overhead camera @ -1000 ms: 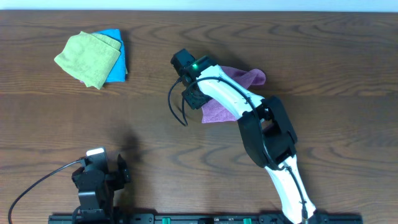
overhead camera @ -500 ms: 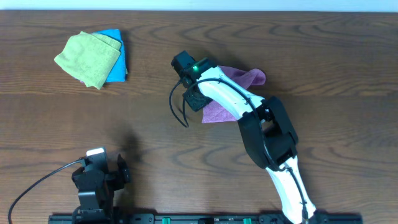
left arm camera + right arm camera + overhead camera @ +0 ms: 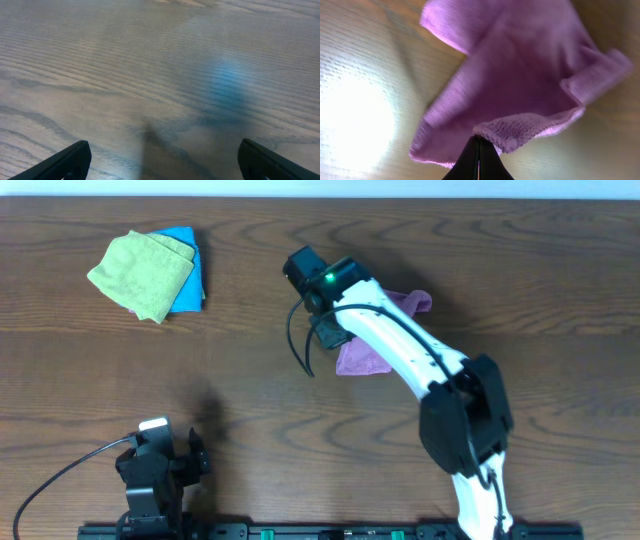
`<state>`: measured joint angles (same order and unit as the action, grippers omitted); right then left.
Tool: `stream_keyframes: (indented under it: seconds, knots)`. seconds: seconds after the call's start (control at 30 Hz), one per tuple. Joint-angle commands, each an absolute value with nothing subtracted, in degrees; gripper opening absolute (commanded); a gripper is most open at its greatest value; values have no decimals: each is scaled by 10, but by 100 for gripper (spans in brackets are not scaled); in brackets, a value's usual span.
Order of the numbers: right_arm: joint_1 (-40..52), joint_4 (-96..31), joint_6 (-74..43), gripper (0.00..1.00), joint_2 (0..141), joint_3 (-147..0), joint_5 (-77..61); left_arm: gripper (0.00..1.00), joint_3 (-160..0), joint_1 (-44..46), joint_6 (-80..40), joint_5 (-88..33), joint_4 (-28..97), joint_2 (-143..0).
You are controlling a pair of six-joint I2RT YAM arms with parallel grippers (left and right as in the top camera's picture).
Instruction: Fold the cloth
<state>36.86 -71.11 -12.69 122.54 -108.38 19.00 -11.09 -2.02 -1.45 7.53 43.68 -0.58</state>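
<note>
A dark brown wood-grain tabletop [image 3: 540, 270] is filling the overhead view, its grain running from side to side. Toward its far left corner a light green, soft terry cloth [image 3: 140, 275] is lying loosely folded, its edges slightly rumpled. It is resting on top of a bright blue cloth [image 3: 190, 292] and covering most of it, so only the blue cloth's right side and far corner are showing. In the left wrist view the tabletop is catching a blurred bluish reflection.
</note>
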Motion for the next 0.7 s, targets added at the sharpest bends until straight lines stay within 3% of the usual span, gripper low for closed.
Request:
stream_keyframes:
  seconds: [0.0, 0.3, 0.67]
  knots:
    - [367, -739, -188, 1, 1211, -1091, 244, 95, -99, -17, -11, 79, 448, -2]
    - [332, -866, -314, 1, 1207, -1091, 266, 95, -99, -17, -22, 78, 448, -2]
    - [249, -920, -331, 1, 1201, -1089, 300, 95, -99, -17, -145, 74, 445, -2]
